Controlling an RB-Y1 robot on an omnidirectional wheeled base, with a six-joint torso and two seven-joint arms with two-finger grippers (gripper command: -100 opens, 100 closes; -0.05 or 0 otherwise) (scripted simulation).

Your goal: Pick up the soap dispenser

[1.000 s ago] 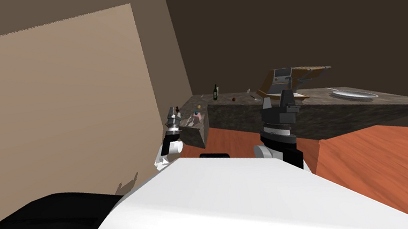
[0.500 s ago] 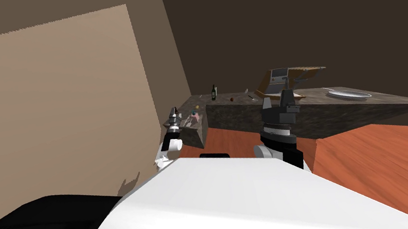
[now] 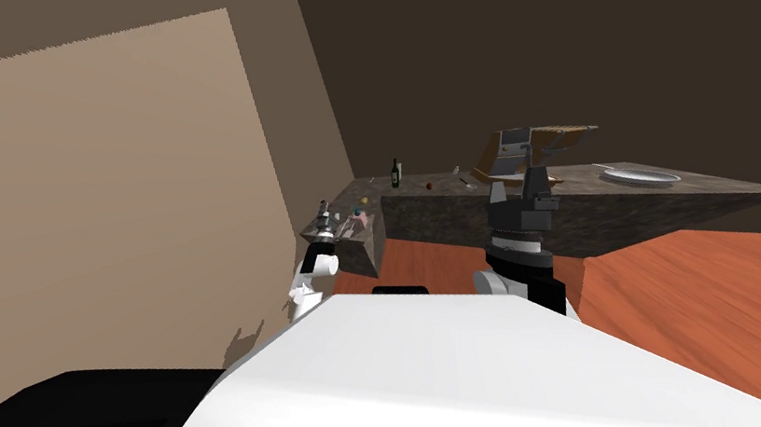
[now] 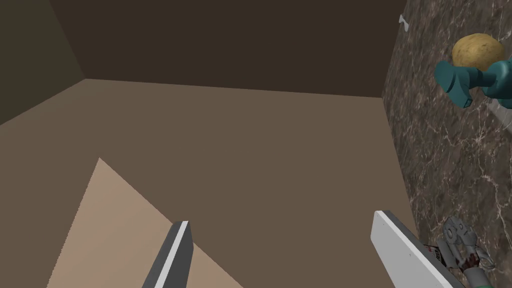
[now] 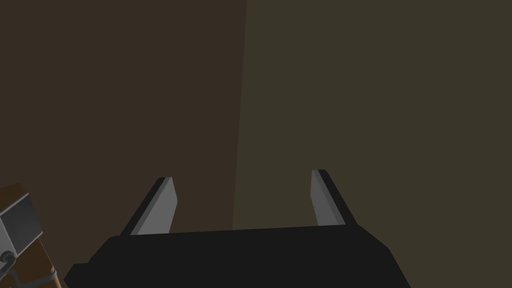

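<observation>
Left wrist view: left gripper (image 4: 281, 220) released, empty. Dispenser (image 4: 470, 80), teal pump, on table (image 4: 440, 165), outside gripper's gap, ahead and off to table side, near brown lump (image 4: 477, 50). Best: swing wrist toward it, centre body in gap, clamp below pump, not nozzle. Right gripper (image 5: 242, 176) released, idle.

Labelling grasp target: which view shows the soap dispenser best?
Left wrist view: the soap dispenser shows its teal pump large against the marbled counter, off to one side of the open left gripper. Head view gives a tiny speck near that gripper. Right wrist view faces a wall past the open right gripper.
</observation>
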